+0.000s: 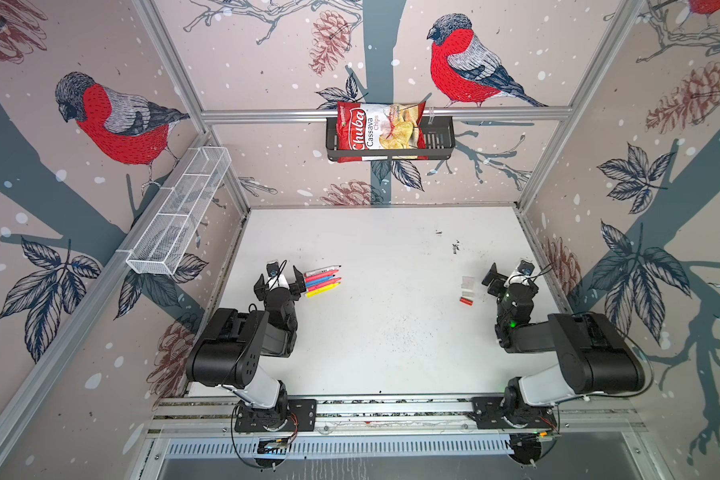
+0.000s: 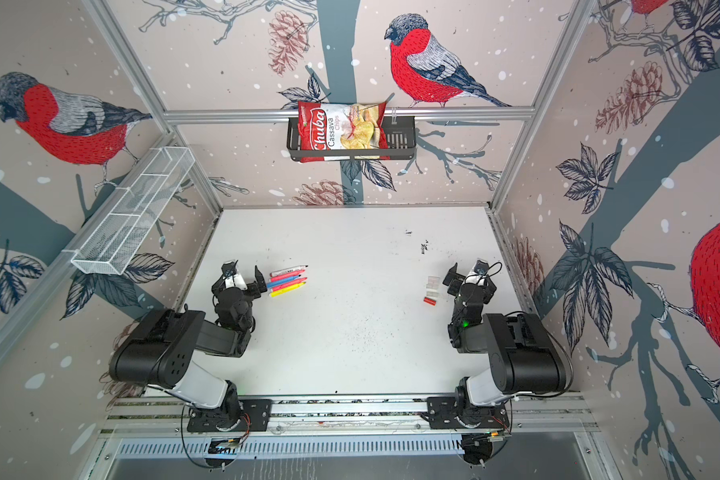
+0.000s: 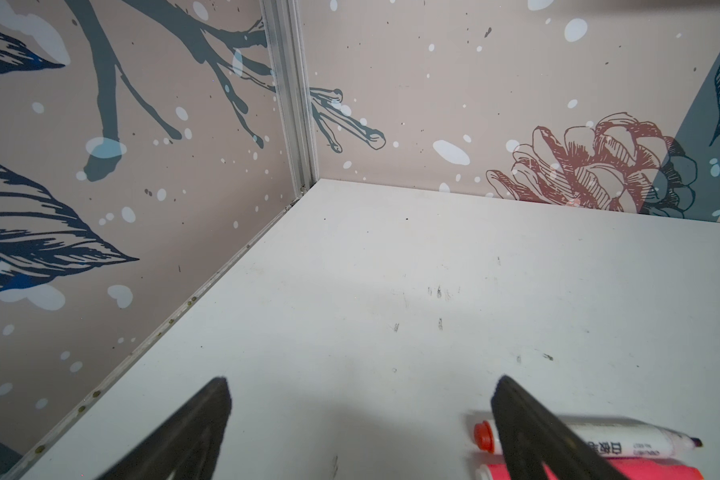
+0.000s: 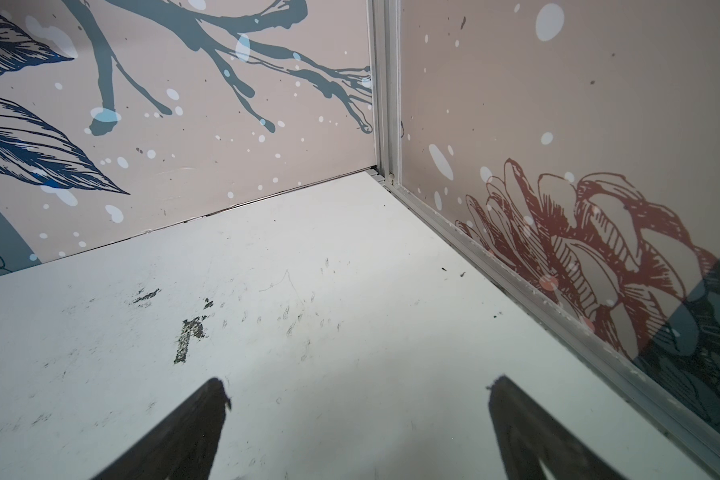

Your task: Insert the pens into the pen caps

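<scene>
Rails of bare aluminium (image 1: 391, 409) ran along the near edge of a scuffed white tabletop (image 1: 391, 345) and carried two black-and-grey arms (image 1: 233, 353). Just beyond, the left gripper (image 1: 279, 277) stood with its jaws spread wide and nothing between them. The right gripper (image 1: 510, 277), close to the right wall, was equally wide apart and empty. Five uncapped pens (image 1: 323, 279) lay side by side on the table, just beside the left gripper's finger nearer the middle, with their tips pointing toward the centre. Nearest was a yellow felt-tip, then a red, a blue and a pink one, and farthest a thicker white-barrelled marker (image 1: 323, 269) with a red end. In the left wrist view its label bore printed characters too small to read, and a black finger crossed in front of it; whether they touched I could not tell. Well apart from the pens, just left of the right gripper, lay the short tube-shaped pen caps (image 1: 467, 286): one solid red cap (image 1: 466, 301) nearest, with translucent whitish ones beyond it, too faint to count. One white mesh tray (image 1: 179, 216) hung on the left wall. Farthest off, one black slatted basket (image 1: 437, 143) on the back rail held one red-and-white bag (image 1: 375, 129) reading "Chuba Cassava Chips".
</scene>
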Available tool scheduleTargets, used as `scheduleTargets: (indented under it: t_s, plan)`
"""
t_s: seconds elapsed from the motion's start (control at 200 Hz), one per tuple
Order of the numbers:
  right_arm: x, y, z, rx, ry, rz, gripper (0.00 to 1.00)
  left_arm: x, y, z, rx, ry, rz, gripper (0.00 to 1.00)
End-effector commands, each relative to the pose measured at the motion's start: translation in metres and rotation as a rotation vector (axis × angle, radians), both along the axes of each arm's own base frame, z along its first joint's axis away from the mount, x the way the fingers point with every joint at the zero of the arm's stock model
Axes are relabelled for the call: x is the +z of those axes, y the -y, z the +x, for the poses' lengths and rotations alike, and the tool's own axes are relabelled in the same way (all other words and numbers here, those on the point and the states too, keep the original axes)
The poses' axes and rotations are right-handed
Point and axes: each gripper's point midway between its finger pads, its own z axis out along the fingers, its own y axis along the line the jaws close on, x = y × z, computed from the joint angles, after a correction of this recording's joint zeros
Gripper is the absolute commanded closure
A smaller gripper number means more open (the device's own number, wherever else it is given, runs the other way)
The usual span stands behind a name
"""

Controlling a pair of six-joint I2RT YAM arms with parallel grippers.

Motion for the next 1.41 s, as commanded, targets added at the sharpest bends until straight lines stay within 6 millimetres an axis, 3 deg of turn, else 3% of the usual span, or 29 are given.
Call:
scheduleTargets:
  t_s: [0.0,1.016,1.091,1.201,1.296,1.401]
  plan:
    - [0.009,-0.001,0.002,0.007,0.033,-0.009,0.01,0.013,-0.002,0.001,0.009,0.056,-0.004,0.02]
    - [0.009,-0.001,0.003,0.006,0.034,-0.009,0.01,0.015,-0.002,0.001,0.011,0.058,-0.002,0.04]
    - [0.022,-0.002,-0.007,-0.033,0.078,-0.036,0.01,0.021,0.003,0.000,0.019,0.055,0.026,0.05]
    - [0.042,-0.006,-0.024,-0.071,0.137,-0.091,0.00,0.047,0.010,0.005,0.071,0.035,0.090,0.04]
    - [0.050,-0.019,-0.010,-0.048,0.030,-0.106,0.01,0.075,0.017,0.011,0.056,0.060,0.058,0.04]
    - [0.085,-0.028,0.002,-0.022,0.010,-0.012,0.00,0.099,0.040,0.021,-0.034,0.022,0.003,0.04]
